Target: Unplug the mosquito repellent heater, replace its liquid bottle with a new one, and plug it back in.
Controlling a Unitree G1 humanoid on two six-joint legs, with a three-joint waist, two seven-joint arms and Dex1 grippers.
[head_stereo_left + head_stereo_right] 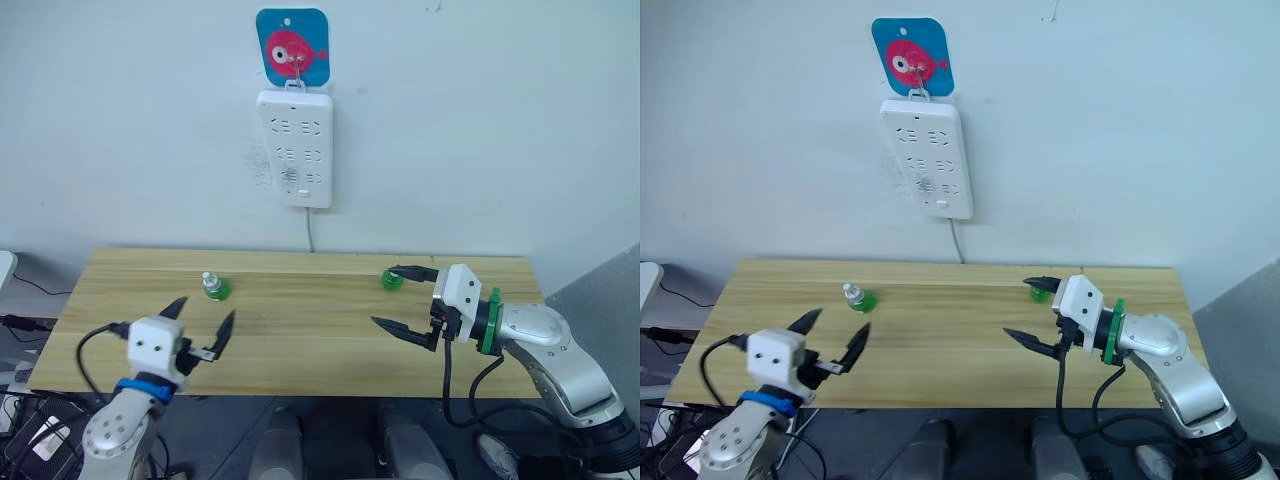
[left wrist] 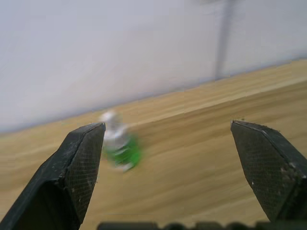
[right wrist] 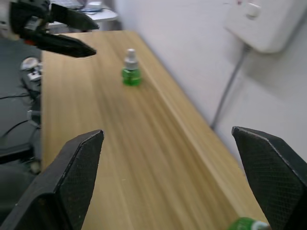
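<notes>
The left gripper (image 1: 205,322) hangs over the near left part of the table (image 1: 300,345) with its two black fingers spread wide and nothing between them; the right gripper (image 1: 400,298) hovers over the right side, likewise spread wide and empty. Just beyond the left gripper, toward the far edge, the new one (image 1: 213,287) stands upright on the wood, a small translucent green bottle with a whitish cap. Near the right gripper's far finger sits a second green bottle (image 1: 391,280), which I take to be its liquid bottle; its wick end is too small to make out. On the wall above the table hangs a white power strip (image 1: 295,147) under a blue hook plate with a red fish (image 1: 292,46), its cord (image 1: 310,232) dropping behind the table. No heater is plugged into the strip. Each bottle looks light, rigid and smooth, so it may tip or slide if nudged on one side; the round body, low down, seems the safest place to close on, leaving the cap and thin stem untouched.
</notes>
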